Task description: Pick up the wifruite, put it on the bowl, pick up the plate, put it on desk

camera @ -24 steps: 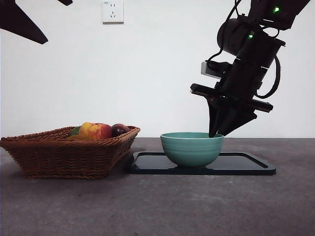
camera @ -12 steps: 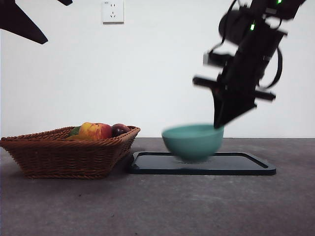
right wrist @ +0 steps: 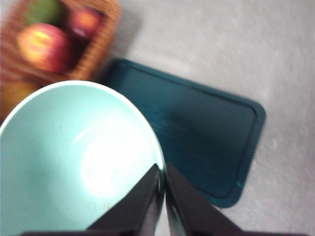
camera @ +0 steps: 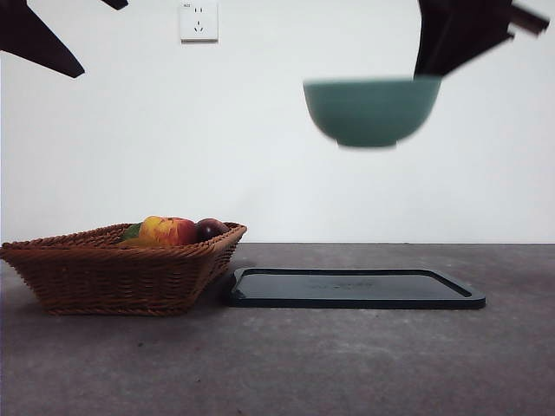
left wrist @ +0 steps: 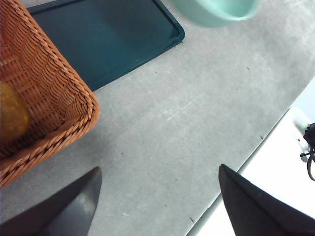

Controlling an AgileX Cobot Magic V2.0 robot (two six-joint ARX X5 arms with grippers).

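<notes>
Right end effector (right wrist: 161, 196) is clamped on the rim of the bowl (camera: 371, 111), one jaw inside and one outside, and has carried it high above the surface (camera: 347, 364). A second ago the bowl sat on the dark tray (camera: 355, 288) with the jaws at its rim; half a second ago it was just leaving the tray; now it hangs well clear, blurred by motion, above the tray's right half. The right wrist view shows its pale inside empty.

That leaves the tray bare and free to be lifted. Yet the wifruite (left wrist: 11, 117) has not gone into the bowl: an orange-brown fruit that I take for it lies in the wicker basket (camera: 121, 264), near the surface's left edge, beside the apple (camera: 167, 230) and the plum (camera: 211, 228). So the fruit step looks undone, and this lift seems aimed at clearing the tray first.

Left end effector (left wrist: 157, 196) waits high with jaws wide apart, holding nothing, over bare surface near its edge, just off the basket's corner.
</notes>
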